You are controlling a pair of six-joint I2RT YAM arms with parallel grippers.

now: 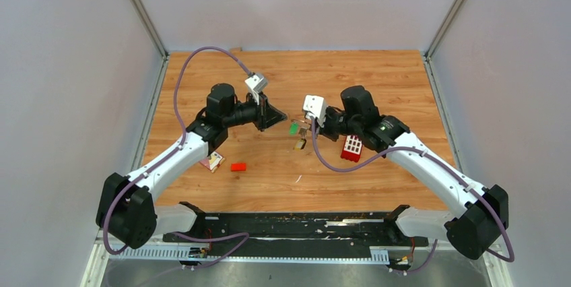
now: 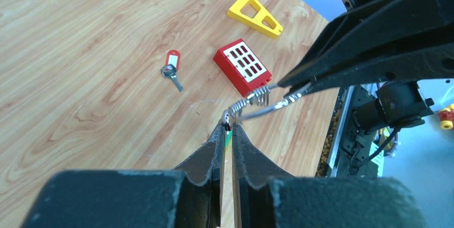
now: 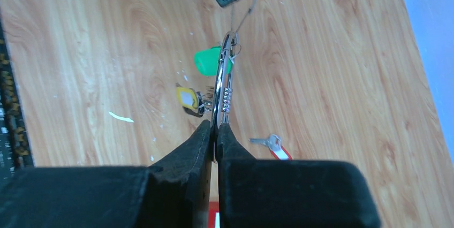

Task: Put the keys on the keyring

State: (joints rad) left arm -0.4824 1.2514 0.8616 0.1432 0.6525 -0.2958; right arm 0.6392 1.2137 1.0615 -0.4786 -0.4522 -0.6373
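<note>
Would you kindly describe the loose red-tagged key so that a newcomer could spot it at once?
On the wooden table, find the red block with white squares; beside it, not touching, lies the red-tagged key. It is the only key with a red tag and lies alone, whereas the green-headed key and the yellow-headed key hang close together on the keyring.

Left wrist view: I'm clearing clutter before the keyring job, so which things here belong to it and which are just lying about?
Belongs to the job: keyring; red-tagged key.
Lying about: red block with white squares; yellow plastic piece.
</note>
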